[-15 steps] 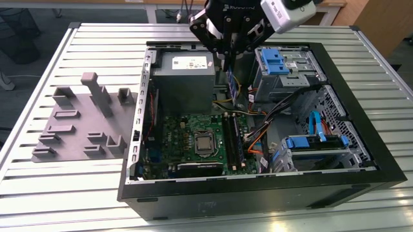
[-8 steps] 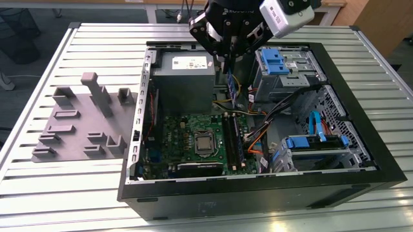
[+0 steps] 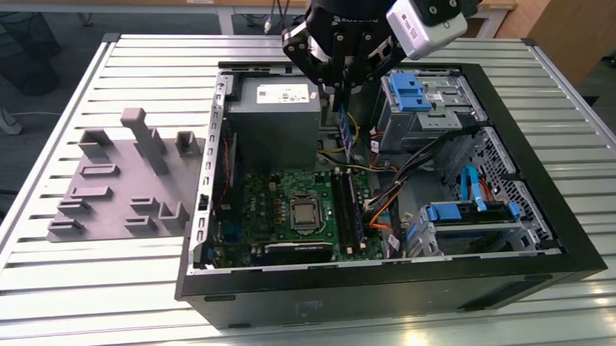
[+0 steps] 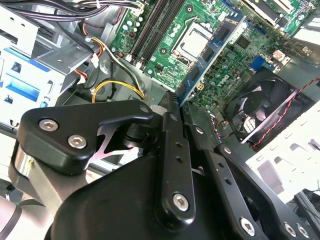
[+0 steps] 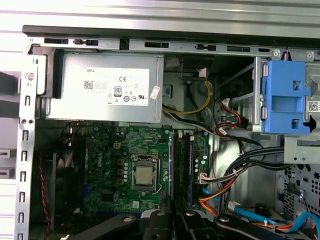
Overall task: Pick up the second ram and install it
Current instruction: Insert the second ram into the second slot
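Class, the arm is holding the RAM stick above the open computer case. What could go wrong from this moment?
1. The second ram hangs edge-on from the gripper. If it is even slightly tilted, it may miss the narrow memory slots and scrape the motherboard.
2. A loose yellow cable and orange wires lie close to those slots, so the stick or the gripper might snag them on the way down.

A pale ribbed metal tabletop (image 3: 115, 288) is seen across most of the exterior view, lit pretty evenly — soft glare on the slats. Dark grey floor (image 3: 58, 21) is visible at the far left, and a wooden panel (image 3: 568, 36) is spotted far right — that's about it.
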### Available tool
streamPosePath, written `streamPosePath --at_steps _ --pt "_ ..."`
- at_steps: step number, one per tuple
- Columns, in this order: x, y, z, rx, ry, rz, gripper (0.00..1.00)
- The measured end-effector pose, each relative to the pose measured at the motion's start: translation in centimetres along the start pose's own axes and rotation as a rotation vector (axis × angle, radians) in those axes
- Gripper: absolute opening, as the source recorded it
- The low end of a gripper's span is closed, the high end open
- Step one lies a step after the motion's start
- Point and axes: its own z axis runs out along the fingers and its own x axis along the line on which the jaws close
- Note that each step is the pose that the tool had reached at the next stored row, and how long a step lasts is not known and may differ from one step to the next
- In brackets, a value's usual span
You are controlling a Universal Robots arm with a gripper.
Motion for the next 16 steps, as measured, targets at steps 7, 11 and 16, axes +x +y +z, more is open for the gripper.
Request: streamPosePath --at_steps 7,11,16 --pt "0.00 0.00 0.11 -0.0004 -0.0001 0.000 0.14" --pt "0.00 -0.01 0.49 -0.0002 0.0013 -0.003 0.14" --pt "-0.04 -0.03 1.18 -0.0002 0.0015 -0.003 0.14"
